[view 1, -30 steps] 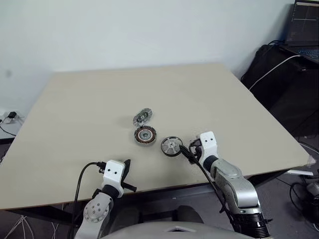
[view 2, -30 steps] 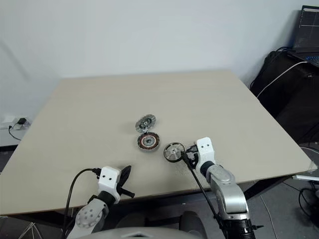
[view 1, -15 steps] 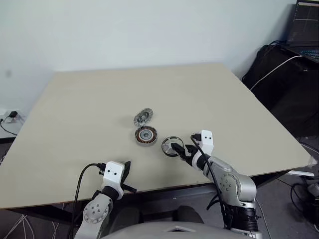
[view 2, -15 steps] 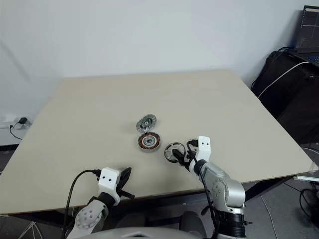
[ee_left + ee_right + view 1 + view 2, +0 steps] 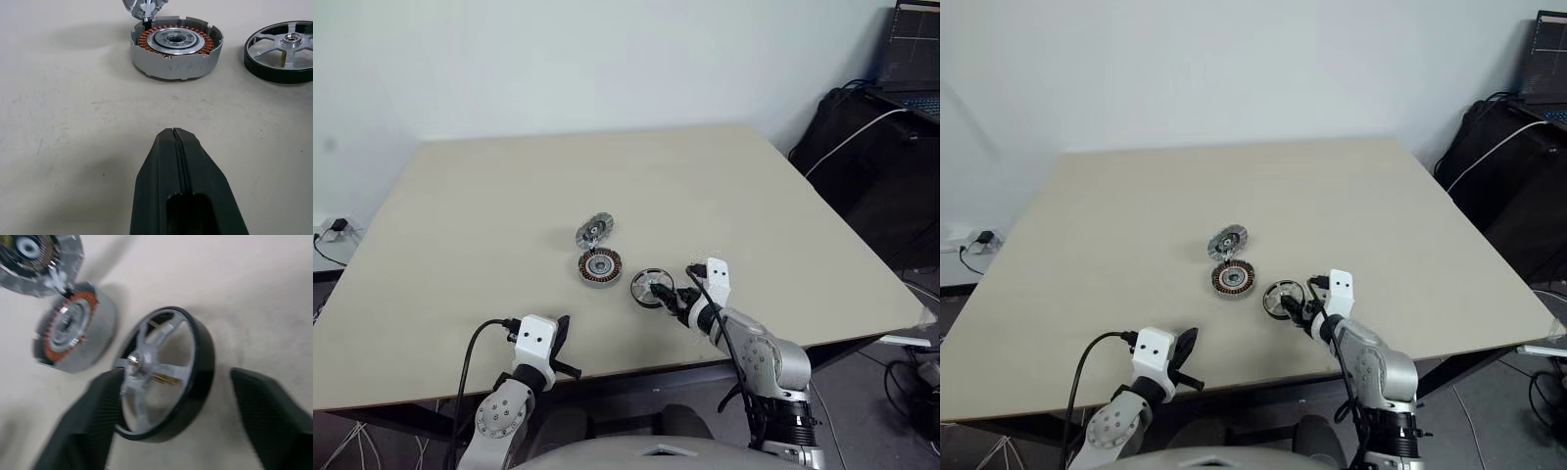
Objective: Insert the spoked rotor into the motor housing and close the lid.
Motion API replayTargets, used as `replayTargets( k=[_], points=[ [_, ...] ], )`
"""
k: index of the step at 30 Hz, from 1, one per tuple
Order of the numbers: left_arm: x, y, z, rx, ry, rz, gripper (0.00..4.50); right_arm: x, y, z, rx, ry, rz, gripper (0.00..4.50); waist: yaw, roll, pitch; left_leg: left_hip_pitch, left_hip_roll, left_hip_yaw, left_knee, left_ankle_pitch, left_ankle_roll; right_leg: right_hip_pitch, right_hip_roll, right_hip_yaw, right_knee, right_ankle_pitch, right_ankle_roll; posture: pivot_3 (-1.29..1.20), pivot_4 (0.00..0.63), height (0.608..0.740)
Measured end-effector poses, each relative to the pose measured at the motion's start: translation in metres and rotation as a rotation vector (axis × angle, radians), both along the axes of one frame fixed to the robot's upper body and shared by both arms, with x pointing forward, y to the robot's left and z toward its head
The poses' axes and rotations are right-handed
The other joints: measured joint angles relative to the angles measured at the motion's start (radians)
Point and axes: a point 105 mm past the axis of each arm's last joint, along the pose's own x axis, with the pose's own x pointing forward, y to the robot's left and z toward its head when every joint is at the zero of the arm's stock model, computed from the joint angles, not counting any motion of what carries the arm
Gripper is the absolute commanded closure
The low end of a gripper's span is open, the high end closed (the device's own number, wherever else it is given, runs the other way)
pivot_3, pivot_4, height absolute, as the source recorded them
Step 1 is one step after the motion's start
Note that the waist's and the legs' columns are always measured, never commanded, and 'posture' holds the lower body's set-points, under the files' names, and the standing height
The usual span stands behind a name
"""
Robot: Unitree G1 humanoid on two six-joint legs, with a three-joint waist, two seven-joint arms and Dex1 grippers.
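The spoked rotor (image 5: 649,287), a black-rimmed ring with silver spokes and hub, lies flat on the table just right of the motor housing (image 5: 598,265), whose copper windings ring a silver centre. The lid (image 5: 593,231) leans tilted at the housing's far edge. My right gripper (image 5: 177,376) is open and straddles the rotor (image 5: 161,372). One finger (image 5: 88,426) overlaps the rim, while the other finger (image 5: 269,416) stands a little apart from it. My left gripper (image 5: 173,134) is shut and empty, hovering over the table short of the housing (image 5: 176,46).
The beige table (image 5: 489,196) has its front edge a little nearer me than both grippers. A black bag (image 5: 862,147) with a white cable and a laptop (image 5: 911,49) stand off the table's right side.
My right gripper rolled and slid left from beside the rotor until its fingers straddle it. The left arm, rotor, housing and lid stayed put.
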Motion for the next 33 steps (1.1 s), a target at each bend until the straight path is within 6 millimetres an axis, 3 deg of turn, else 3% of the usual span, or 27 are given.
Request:
replayTargets(
  k=[5, 8, 24, 33],
  points=[
    [0.000, 0.000, 0.000, 0.000, 0.001, -0.001, 4.50, -0.004, 0.003, 0.000, 0.094, 0.037, 0.003, 3.23, 0.000, 0.000, 0.000, 0.000, 0.000, 0.000, 0.000, 0.000, 0.000, 0.000, 0.000, 0.000, 0.000, 0.000, 0.000, 0.00, 0.000, 0.740],
    [0.000, 0.000, 0.000, 0.001, 0.000, -0.004, 4.50, -0.001, 0.007, 0.010, 0.147, 0.006, 0.012, 3.85, -0.004, 0.001, -0.001, 0.000, 0.001, 0.000, 0.000, -0.001, -0.002, 0.000, 0.000, 0.000, 0.000, -0.001, 0.001, 0.00, 0.000, 0.740],
    [-0.003, 0.001, -0.005, 0.004, 0.010, -0.004, 4.50, 0.000, -0.001, 0.020, 0.288, 0.026, -0.089, 4.05, 0.000, 0.003, 0.000, -0.003, 0.000, 0.000, 0.000, -0.001, -0.001, -0.003, -0.002, 0.000, -0.001, 0.000, 0.000, 0.00, 0.000, 0.740],
    [-0.004, 0.001, -0.005, 0.003, 0.009, -0.002, 4.50, 0.016, 0.013, 0.042, 0.347, -0.035, -0.074, 4.05, -0.003, 0.004, 0.000, -0.006, 0.000, 0.000, 0.000, 0.001, 0.002, -0.005, -0.001, 0.000, -0.001, 0.000, 0.000, 0.00, 0.000, 0.740]
  ],
)
